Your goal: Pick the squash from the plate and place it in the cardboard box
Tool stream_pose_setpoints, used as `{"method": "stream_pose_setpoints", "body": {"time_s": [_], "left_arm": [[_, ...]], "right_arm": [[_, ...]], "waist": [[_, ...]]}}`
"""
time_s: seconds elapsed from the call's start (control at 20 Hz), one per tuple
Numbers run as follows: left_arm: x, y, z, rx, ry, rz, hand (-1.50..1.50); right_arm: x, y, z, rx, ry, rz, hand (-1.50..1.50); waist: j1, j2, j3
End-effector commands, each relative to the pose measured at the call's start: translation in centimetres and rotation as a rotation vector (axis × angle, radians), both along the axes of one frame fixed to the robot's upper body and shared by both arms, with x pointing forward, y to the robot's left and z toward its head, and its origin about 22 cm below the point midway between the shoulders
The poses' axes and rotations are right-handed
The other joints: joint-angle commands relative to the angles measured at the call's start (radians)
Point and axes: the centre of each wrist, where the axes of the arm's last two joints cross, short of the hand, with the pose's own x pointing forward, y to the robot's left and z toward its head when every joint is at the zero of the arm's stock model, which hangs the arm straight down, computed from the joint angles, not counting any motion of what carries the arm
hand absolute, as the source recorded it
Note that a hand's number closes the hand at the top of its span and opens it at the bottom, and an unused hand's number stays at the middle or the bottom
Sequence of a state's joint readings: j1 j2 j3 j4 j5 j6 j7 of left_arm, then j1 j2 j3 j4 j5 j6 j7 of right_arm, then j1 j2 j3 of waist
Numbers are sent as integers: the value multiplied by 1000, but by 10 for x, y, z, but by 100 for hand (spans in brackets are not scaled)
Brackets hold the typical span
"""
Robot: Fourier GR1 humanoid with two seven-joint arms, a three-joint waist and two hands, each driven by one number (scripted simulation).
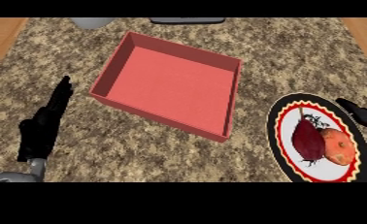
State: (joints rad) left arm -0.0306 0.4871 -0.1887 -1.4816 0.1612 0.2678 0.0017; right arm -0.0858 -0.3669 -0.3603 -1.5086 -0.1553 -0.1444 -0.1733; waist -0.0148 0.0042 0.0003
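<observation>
1. While my left hand (44,123) rests at the lower left of the granite counter (287,58), its fingers stand straight and relaxed, holding nothing.
2. My right hand (353,109) shows only as a dark tip at the right edge, just beside the plate's rim; I cannot tell how its fingers stand.
3. I see the squash (340,146), orange and round, lying on the plate (283,121) at the lower right.
4. It touches a dark red beet (308,140) on its left.
5. My cardboard box (170,84), red and open-topped, sits mid-counter, left of the plate and apart from it.
6. Two objects at the far edge are cut off: a pale rounded object (91,22) and a dark flat object (188,21).
</observation>
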Motion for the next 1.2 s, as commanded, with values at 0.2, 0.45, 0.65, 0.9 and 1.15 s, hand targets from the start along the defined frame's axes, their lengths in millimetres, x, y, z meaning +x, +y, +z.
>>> {"method": "stream_pose_setpoints", "body": {"time_s": [0.2, 0.45, 0.65, 0.9, 1.15], "left_arm": [[-10, -14, -2, 30, 34, 19, 0], [-12, -10, -7, 19, 23, 5, 0], [-10, -15, -2, 39, 23, 21, 0], [-6, -16, 0, 38, 24, 13, 0], [-6, -25, -8, 8, 43, -4, 0]], "right_arm": [[-54, -48, 3, -296, 221, 9, -150], [-48, -72, 54, -553, 492, 70, -150], [-60, -75, 58, -686, 778, 217, -150], [-49, -35, 67, -722, 941, 341, -150], [-51, 4, 68, -721, 1003, 340, -150]], "waist": [[8, -8, -1], [21, -5, -3], [18, -4, -3], [19, -4, -2], [12, -5, -1]]}}
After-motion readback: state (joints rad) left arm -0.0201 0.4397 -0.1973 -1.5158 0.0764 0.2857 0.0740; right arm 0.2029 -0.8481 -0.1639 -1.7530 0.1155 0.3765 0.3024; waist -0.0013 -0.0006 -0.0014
